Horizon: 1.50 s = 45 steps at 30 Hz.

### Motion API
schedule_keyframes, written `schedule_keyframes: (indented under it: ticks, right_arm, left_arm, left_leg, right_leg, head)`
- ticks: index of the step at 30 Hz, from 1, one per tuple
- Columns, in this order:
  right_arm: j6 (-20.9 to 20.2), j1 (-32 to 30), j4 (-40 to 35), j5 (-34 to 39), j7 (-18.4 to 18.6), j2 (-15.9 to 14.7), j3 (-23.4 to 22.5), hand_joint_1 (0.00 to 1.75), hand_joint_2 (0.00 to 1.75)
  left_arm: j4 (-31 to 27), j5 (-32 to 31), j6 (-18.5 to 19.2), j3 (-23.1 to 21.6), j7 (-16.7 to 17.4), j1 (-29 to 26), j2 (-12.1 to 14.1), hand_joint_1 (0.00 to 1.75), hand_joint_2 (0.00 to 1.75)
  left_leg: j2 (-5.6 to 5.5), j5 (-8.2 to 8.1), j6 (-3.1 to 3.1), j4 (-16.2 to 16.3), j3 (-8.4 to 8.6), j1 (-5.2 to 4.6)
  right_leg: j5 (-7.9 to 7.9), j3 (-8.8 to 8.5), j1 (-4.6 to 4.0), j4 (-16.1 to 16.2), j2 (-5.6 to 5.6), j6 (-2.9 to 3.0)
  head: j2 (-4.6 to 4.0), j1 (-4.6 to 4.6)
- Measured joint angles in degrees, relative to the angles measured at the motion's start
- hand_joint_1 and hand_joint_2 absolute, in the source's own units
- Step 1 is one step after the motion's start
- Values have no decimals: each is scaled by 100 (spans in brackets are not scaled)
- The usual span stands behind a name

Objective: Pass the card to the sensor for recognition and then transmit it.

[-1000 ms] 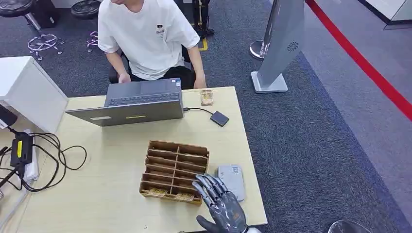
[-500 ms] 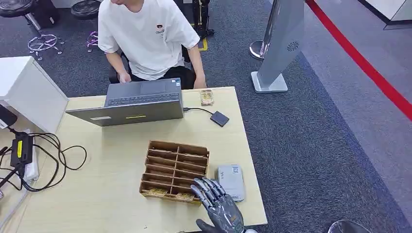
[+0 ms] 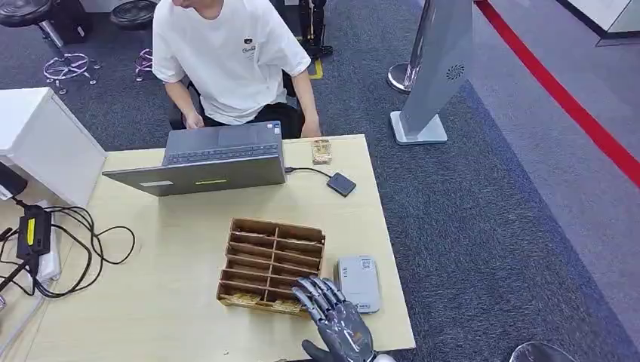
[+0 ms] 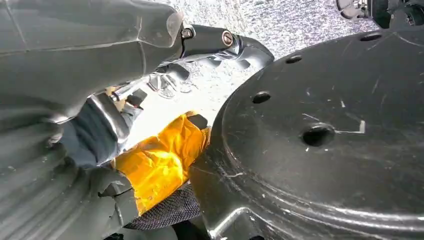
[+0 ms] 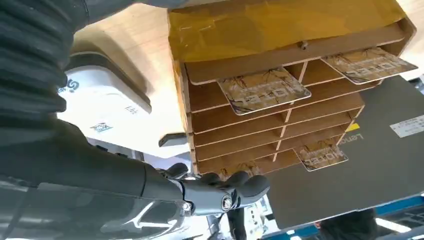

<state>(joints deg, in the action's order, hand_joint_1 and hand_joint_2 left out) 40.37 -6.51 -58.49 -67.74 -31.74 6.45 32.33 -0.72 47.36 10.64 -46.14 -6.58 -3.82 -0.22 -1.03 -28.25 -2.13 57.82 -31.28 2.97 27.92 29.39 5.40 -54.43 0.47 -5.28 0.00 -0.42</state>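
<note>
Right hand (image 3: 337,320) poised over the desk (image 3: 173,264) at the near right corner of the wooden card rack (image 3: 272,264), fingers (image 3: 317,290) spread and apparently empty. The nearest card (image 5: 263,90) stands upright in the front row, just left of the fingertips, long axis along the row. Sensor (image 3: 358,280) just beside the hand, on its right.

Centre frame, a brown slotted wooden rack (image 5: 280,107) holds patterned beige cards (image 5: 264,90), a white box-shaped reader (image 5: 107,107) at its left.
</note>
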Motion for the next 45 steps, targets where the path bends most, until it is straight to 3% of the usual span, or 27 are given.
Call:
schedule_keyframes:
  ticks: [10, 11, 12, 14, 17, 22, 45]
  right_arm:
    - [0, 186, 48, -72, -13, 197, -212, 0, 175]
    - [0, 199, 48, -72, -13, 210, -216, 159, 175]
    - [0, 209, 50, -72, -13, 219, -221, 175, 175]
    - [0, 223, 48, -55, -24, 236, -236, 175, 175]
    - [0, 281, 50, 287, 276, 218, -129, 175, 175]
    - [0, 304, 74, 330, 107, 216, -120, 175, 175]
    - [0, 207, 133, 256, 59, 219, -245, 175, 175]
  left_arm:
    - [0, -50, 17, -2, 7, 4, 13, 0, 175]
    - [0, -50, 20, -2, 7, 5, 15, 0, 175]
    - [0, -50, 20, -2, 7, 5, 17, 0, 175]
    - [0, -50, 22, -2, 7, 5, 20, 0, 175]
    - [0, 35, 59, -22, 2, 6, 24, 0, 175]
    - [0, 59, 59, -77, -2, 9, 37, 0, 175]
    - [0, 46, 50, -101, -2, 10, 46, 0, 175]
  left_leg:
    - [0, 0, 0, 0, 1, 0]
    - [0, 0, 0, 0, 1, 0]
    - [0, 0, 0, 0, 1, 0]
    - [0, 0, 0, 0, 0, 0]
    - [0, 0, 0, 0, 1, 0]
    - [0, 0, 0, 0, 1, 0]
    - [0, 0, 0, 0, 1, 0]
  right_leg:
    - [0, 0, 0, 0, 0, 0]
    - [0, 0, 0, -1, 0, 0]
    - [0, 0, 0, -1, 0, 0]
    - [0, 0, 0, -1, 0, 0]
    - [0, 1, 0, -1, 0, 0]
    - [0, 1, 0, -1, 0, 0]
    - [0, 2, 0, -1, 0, 0]
  head:
    - [0, 0]
    - [0, 0]
    - [0, 0]
    - [0, 0]
    - [0, 0]
    - [0, -2]
    - [0, 0]
